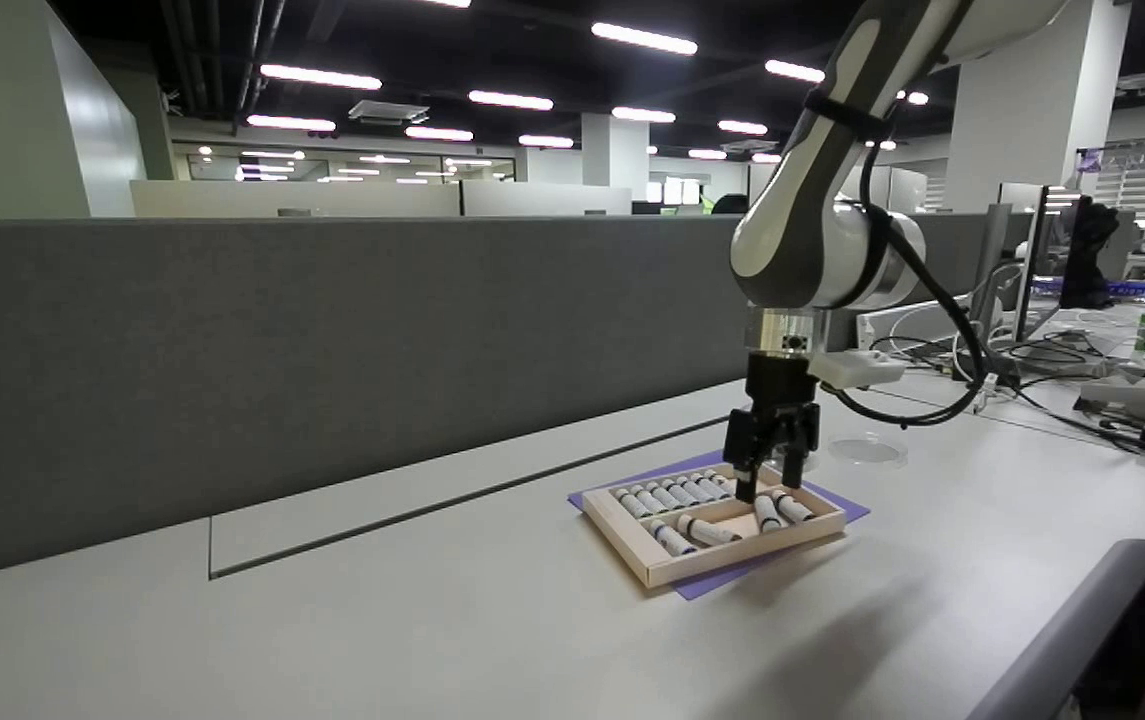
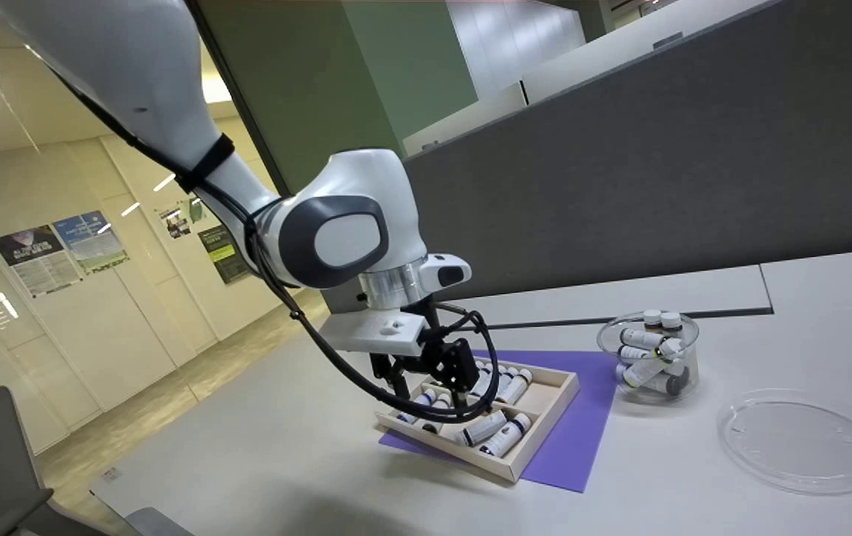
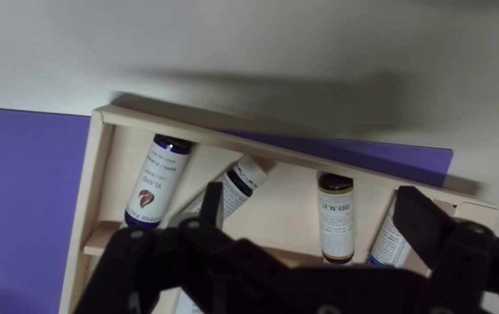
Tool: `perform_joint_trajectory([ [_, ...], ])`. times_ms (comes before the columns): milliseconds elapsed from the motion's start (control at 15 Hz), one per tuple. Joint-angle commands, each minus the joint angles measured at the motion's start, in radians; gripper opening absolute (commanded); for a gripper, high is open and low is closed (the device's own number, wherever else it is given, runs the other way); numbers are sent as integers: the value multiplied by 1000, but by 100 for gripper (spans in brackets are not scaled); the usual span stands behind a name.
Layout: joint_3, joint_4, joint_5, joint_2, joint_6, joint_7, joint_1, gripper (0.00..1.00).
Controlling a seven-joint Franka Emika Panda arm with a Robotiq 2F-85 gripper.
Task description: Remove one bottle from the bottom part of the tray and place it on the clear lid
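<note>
Above the shallow wooden tray [image 1: 747, 548] hangs the black gripper [image 1: 770, 485], its jaws spread wide, the gap between them plain in the first exterior view. In the wrist view a gold-banded bottle [image 3: 336, 222] shows in that gap; whether either jaw touches a bottle I cannot tell.

The tray is pale, smooth and rectangular, with straight low walls and a thin divider [image 3: 99, 239] running lengthwise. It sits askew on a flat purple sheet [image 2: 582, 417], whose corners stick out past the wood onto the white tabletop [image 1: 432, 620].

Four bottles [image 2: 504, 439], the gold-banded one among them, lie in the near compartment [image 3: 280, 205], cylinders wrapped in printed white labels. The rightmost bottle [image 3: 153, 187] has a glossy dark-blue end; beside it a slanted bottle [image 3: 235, 196] turns its white cap toward the near wall. In the far compartment [image 2: 545, 394] a row of bottles [image 1: 679, 491] lies side by side, toward the left.

At the right edge of the sheet a clear round jar [image 2: 693, 376] holds a jumble of bottles [image 2: 645, 370], two with white caps upward. Right of the jar and nearer, the clear lid [image 2: 801, 443] lies flat on the tabletop, a thin disc with a raised ring of a rim. A matte grey partition [image 1: 332, 350] runs along the far side.
</note>
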Motion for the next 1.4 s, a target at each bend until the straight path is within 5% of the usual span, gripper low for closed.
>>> perform_joint_trajectory([
  [0, 52, 46, -31, 55, 44, -34, -40, 100],
  [533, 85, 64, -126, 128, 125, -29, -55, 100],
  [600, 84, 66, -139, 136, 141, -27, -55, 82],
  [1000, 103, 68, -181, 161, 201, -20, -80, 34],
  [1067, 111, 67, -180, 162, 199, -20, -86, 49],
  [1133, 117, 68, -178, 163, 199, -20, -91, 74],
  [1333, 124, 70, -179, 172, 198, -18, -102, 83],
])
